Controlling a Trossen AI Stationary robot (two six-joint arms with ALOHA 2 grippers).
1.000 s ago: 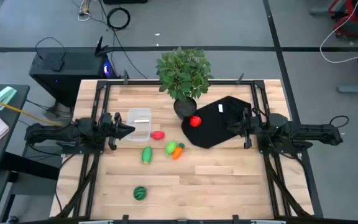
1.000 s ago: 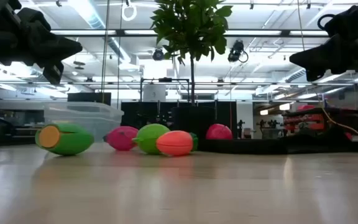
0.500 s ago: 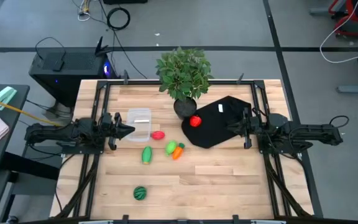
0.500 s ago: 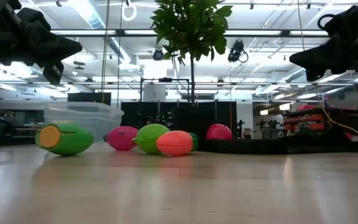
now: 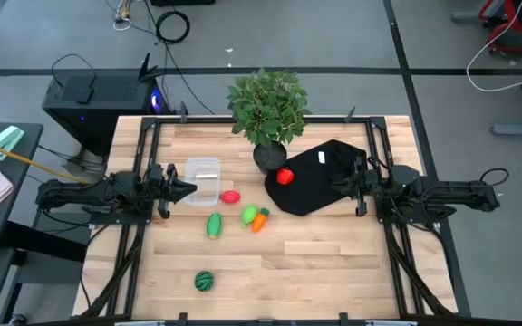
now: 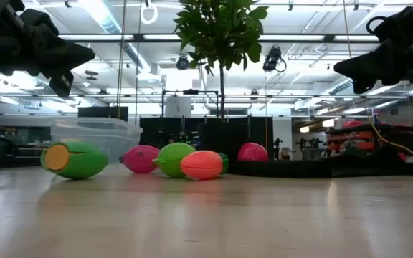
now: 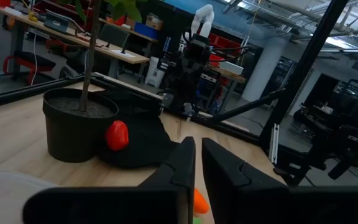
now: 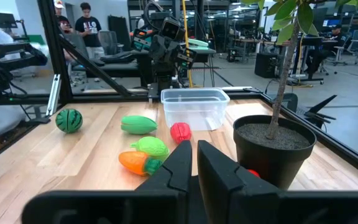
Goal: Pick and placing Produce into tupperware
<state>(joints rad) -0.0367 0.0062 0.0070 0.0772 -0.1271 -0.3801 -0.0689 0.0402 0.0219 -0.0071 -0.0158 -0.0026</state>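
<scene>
Lying loose on the wooden table (image 5: 333, 263) are the pink-red piece (image 5: 230, 196), green oblong (image 5: 214, 225), orange-and-green piece (image 5: 256, 217) and striped ball (image 5: 205, 282); the red round piece (image 5: 285, 177) is seen on the black cloth (image 5: 320, 186). The tupperware (image 5: 203, 177) is positioned just ahead of the left gripper (image 5: 183, 189), whose fingers are nearly closed on nothing, as are those of the right gripper (image 5: 337, 187).

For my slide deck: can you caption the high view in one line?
Both grippers, left and right, hang shut, the left one beside an empty tupperware, with toy produce scattered on the table.
</scene>
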